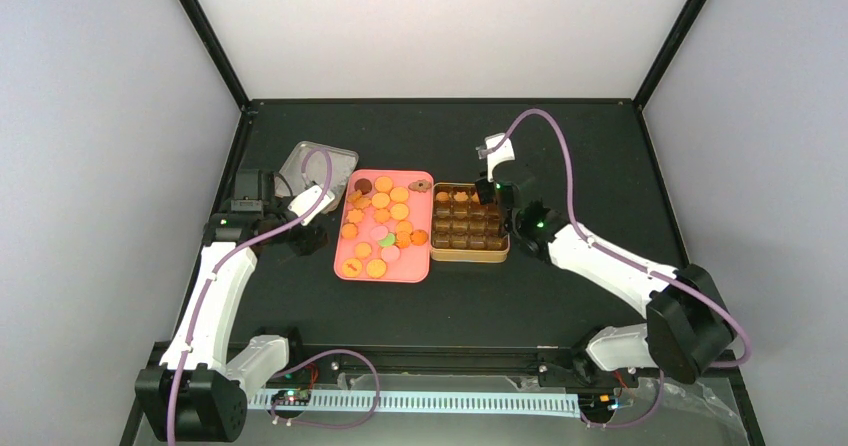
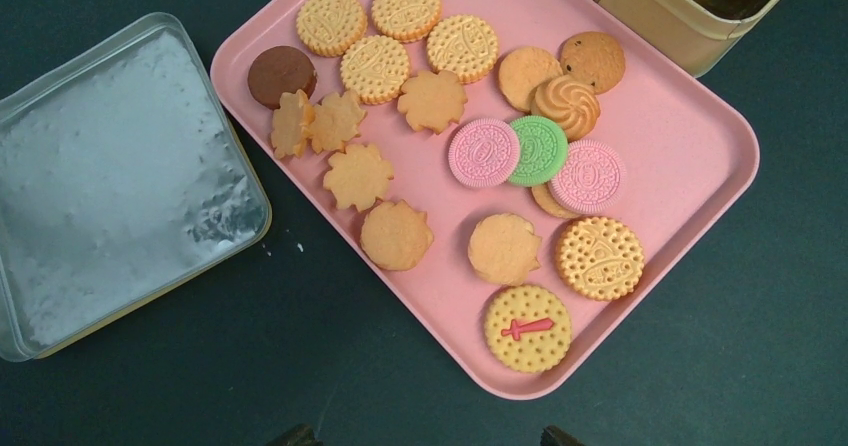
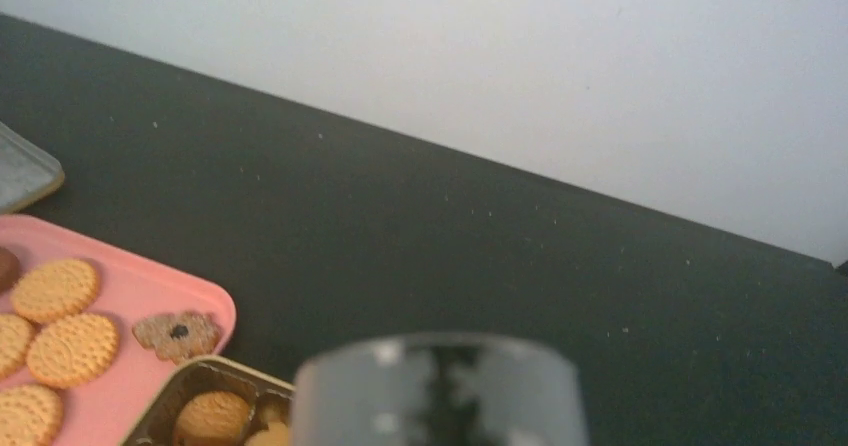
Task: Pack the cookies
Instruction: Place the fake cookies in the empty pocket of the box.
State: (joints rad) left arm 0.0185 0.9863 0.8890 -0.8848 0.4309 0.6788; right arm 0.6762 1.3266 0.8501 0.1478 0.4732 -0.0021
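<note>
Left claw: only the two dark fingertips show at the bottom edge of the wrist view. They stand well apart with bare table between them and nothing gripped. In the top view it hangs just off the left side of the pink tray, near the tray's far-left corner.

Right claw: it sits past the tray's right side, over the far right corner of the gold tin. The wrist view gives only a blurred grey shape at the bottom edge. Cannot tell whether the jaws are apart or together, or whether anything is held.

Cookies: most lie loose on the pink tray in a single layer, a few overlapping.
- Mostly orange-yellow rounds and flower shapes.
- One dark brown cookie toward the tray's far-left corner.
- One green cookie mid-tray, between two pink cookies.
- One round with a red sword mark at the tray's near edge.
- One brown bear-shaped cookie at the tray's far-right corner.
- A few orange cookies sit in the tin's far row of cups; the other cups look brown.

Gold tin: lies right alongside the tray's right edge and looks to be touching it.

Clear lid: lies flat at the tray's far-left corner, with its edge touching the tray.
</note>
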